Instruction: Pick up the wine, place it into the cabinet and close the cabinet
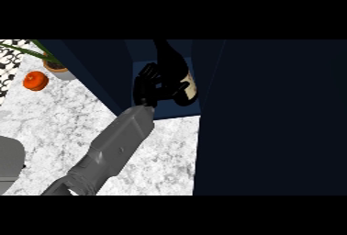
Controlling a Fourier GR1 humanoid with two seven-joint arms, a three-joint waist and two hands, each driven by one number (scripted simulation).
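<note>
The wine bottle (175,69) is dark with a cream label (193,87). It stands almost upright inside the open cabinet (170,110), its neck pointing to the top of the view. My left hand (148,87) is curled round the bottle's lower body from the left, with the fingers hiding part of it. The grey forearm (119,142) runs up from the lower left across the counter to the cabinet's mouth. My right hand does not show.
A wide dark cabinet door (271,114) stands open, filling the right half. Another dark panel (98,69) borders the opening on the left. On the marble counter (61,119) sit an orange fruit (35,80) and a potted plant (58,66). A grey rounded shape (7,160) lies at the left edge.
</note>
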